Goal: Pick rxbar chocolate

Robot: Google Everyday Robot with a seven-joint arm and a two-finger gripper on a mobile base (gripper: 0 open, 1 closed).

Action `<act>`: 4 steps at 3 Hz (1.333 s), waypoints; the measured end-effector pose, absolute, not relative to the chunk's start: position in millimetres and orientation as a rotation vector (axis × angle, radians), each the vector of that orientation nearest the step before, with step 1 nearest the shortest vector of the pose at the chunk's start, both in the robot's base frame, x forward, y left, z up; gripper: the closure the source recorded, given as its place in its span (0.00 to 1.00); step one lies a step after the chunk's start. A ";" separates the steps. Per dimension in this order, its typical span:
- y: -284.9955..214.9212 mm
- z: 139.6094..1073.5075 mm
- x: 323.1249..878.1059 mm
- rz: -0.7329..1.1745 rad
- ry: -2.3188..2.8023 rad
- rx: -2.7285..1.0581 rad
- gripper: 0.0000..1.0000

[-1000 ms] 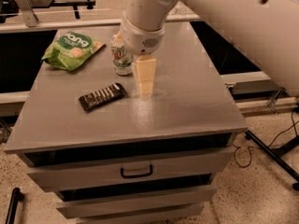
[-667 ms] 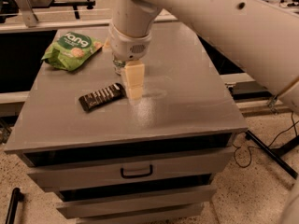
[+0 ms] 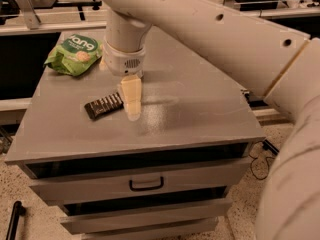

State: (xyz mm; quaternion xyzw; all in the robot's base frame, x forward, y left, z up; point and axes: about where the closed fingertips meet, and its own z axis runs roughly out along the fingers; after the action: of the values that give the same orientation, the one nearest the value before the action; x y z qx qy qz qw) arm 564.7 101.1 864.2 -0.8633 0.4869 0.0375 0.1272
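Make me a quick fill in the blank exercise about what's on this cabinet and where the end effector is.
1. The chip bag at the far left corner of the cabinet is ____ in colour.
2. In the camera view, the end effector is low over the cabinet top, just on the ____ side of the rxbar chocolate.
3. The number of drawer handles in view is ____.

Missing words: green; right; one.
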 end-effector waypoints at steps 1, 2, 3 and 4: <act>104.8 841.2 569.8 0.152 1.457 -2.549 0.24; 103.7 832.3 573.4 0.169 1.489 -2.560 0.49; 101.7 833.1 574.3 0.177 1.497 -2.563 0.78; 101.7 835.0 574.3 0.177 1.497 -2.563 1.00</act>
State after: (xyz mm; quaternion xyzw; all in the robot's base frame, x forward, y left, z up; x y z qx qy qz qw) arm 574.3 101.7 835.0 -0.8589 0.5018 0.0594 0.0838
